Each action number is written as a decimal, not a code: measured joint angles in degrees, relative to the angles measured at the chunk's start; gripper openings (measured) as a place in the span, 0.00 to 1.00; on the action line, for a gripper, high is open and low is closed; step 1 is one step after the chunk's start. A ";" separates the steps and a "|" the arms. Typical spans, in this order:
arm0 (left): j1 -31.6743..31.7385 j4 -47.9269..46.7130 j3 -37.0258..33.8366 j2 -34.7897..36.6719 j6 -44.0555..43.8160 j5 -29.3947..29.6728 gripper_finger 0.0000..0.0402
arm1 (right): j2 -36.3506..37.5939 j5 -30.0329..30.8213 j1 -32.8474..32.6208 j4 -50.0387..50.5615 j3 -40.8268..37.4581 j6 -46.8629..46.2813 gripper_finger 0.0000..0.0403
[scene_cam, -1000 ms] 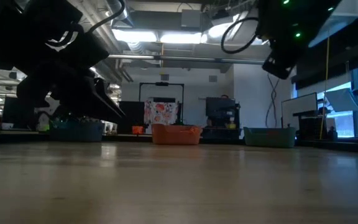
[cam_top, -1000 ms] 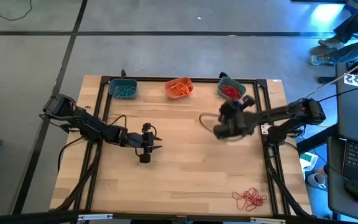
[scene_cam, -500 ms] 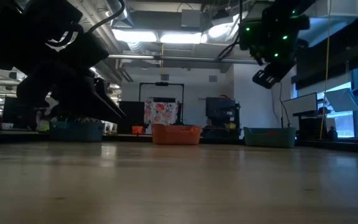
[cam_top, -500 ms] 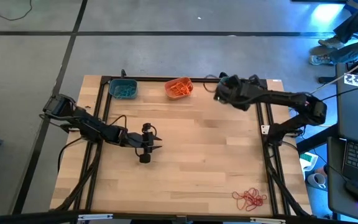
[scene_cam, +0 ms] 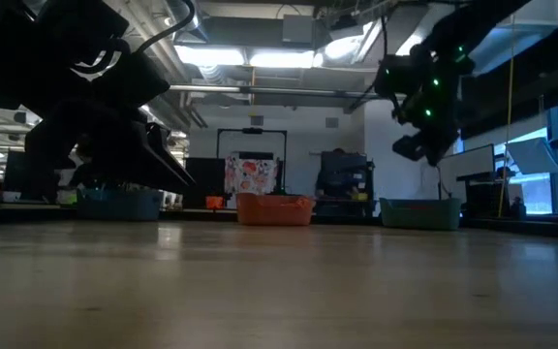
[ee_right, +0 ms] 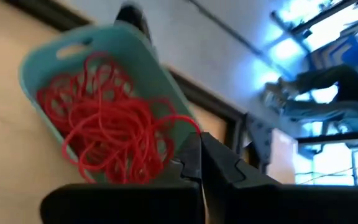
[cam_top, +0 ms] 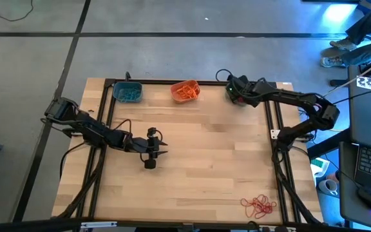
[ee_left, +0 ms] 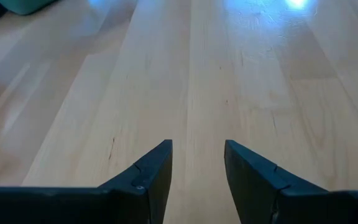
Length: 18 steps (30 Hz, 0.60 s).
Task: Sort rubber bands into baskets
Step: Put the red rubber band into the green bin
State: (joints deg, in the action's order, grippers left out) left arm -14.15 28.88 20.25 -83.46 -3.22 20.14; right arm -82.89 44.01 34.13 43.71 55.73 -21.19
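wood table (cam_top: 198, 161) | R end effector (ee_right: 200, 163) pressed together over teal basket (ee_right: 39, 59) w/ red bands (ee_right: 114, 143) | L end effector (ee_left: 197, 163) spread, mid-table

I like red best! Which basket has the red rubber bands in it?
The teal basket under the right gripper, at the table's far right corner. The other two hold orange and teal bands.

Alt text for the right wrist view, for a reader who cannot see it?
The right gripper, fingers shut, hangs over a teal basket full of tangled red rubber bands at the edge of the wooden table. Beyond the table, the floor and a seated person's legs show.
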 joint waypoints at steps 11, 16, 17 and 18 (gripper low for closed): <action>-0.02 0.00 0.00 0.00 0.00 0.00 0.36 | 0.00 -2.85 0.81 -3.11 -3.05 1.89 0.33; -0.02 0.00 0.00 0.00 -0.18 0.00 0.36 | 0.15 -9.07 -1.06 5.04 2.59 3.50 0.45; 0.00 0.00 0.00 0.00 -0.44 0.00 0.36 | 0.26 -11.42 -2.11 7.45 3.83 3.33 0.47; -0.02 0.00 0.00 0.00 -0.71 0.00 0.36 | 0.43 -14.16 -3.30 10.05 4.86 2.76 0.48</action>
State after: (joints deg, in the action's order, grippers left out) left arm -14.17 28.88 20.25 -83.46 -3.94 20.14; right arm -82.46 29.85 30.83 53.76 60.60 -18.43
